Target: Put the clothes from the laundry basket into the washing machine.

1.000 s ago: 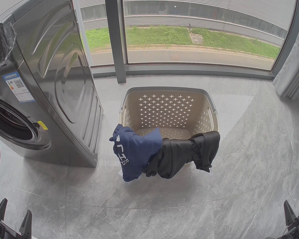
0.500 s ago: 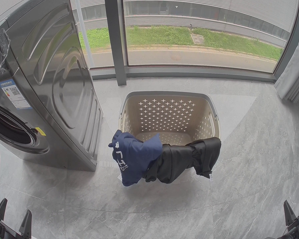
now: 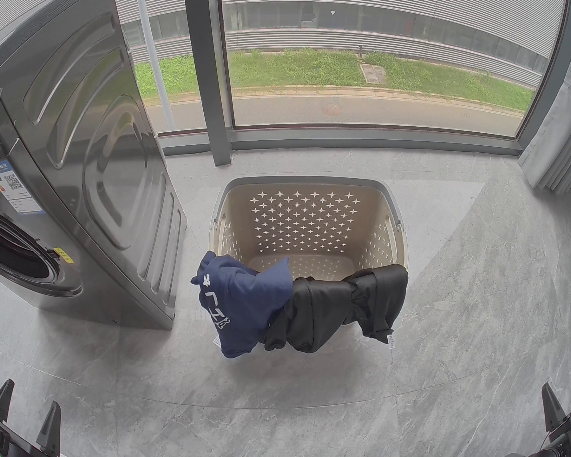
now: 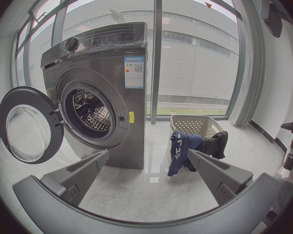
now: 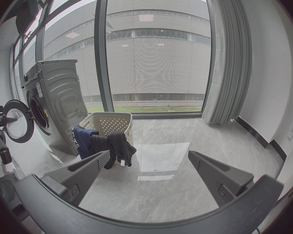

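Currently, my left gripper (image 4: 147, 153) is spread wide and holds nothing. It sits well above the grey marbled tile floor (image 3: 476, 325), facing the grey front-loading washing machine (image 4: 97, 91). My right gripper (image 5: 148, 153) is also spread wide with nothing in it, well above the floor on the opposite side and well apart from the laundry.

The machine's round glass door (image 4: 29, 125) is swung fully open beside the opening, exposing the steel drum (image 4: 89, 112).

The beige perforated plastic laundry basket (image 3: 304, 180) stands on the floor near the machine's side panel, in front of the floor-to-ceiling window (image 3: 374, 52). A navy blue garment with white print (image 3: 238, 303) is draped over the basket's near rim at the corner closest to the machine. A black garment (image 3: 336, 306) is draped over the same rim, touching the navy one. Both hang down the outside of the near wall.
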`<state>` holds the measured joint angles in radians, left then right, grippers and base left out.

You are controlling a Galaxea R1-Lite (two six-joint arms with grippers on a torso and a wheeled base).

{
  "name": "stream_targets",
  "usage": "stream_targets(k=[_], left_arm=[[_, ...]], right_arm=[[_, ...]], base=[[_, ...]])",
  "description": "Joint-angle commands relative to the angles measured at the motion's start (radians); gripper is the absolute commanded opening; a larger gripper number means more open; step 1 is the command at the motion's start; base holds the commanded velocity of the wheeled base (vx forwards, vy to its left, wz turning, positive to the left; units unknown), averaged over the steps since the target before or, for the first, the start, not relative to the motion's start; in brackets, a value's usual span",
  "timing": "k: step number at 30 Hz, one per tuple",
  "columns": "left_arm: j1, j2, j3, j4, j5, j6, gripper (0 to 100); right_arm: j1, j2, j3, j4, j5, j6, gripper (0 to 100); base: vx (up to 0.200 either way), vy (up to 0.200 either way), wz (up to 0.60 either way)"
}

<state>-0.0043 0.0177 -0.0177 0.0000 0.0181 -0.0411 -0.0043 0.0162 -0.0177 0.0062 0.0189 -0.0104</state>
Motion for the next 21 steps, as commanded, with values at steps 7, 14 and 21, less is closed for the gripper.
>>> stream_targets(k=[7,14,21], left_arm=[[0.000,-0.013,0.016,0.000,0.000,0.000,100],[0.001,-0.013,0.016,0.000,0.000,0.000,100],[0.001,-0.013,0.016,0.000,0.000,0.004,100]], right_arm=[[0.000,-0.004,0.013,0.000,0.001,0.000,100],[-0.002,-0.004,0.013,0.000,0.001,-0.002,100],[-0.002,-0.004,0.015,0.000,0.003,-0.011,100]], base=[[0.000,0.000,0.00],[0.000,0.000,0.00],[0.000,0.000,0.00]])
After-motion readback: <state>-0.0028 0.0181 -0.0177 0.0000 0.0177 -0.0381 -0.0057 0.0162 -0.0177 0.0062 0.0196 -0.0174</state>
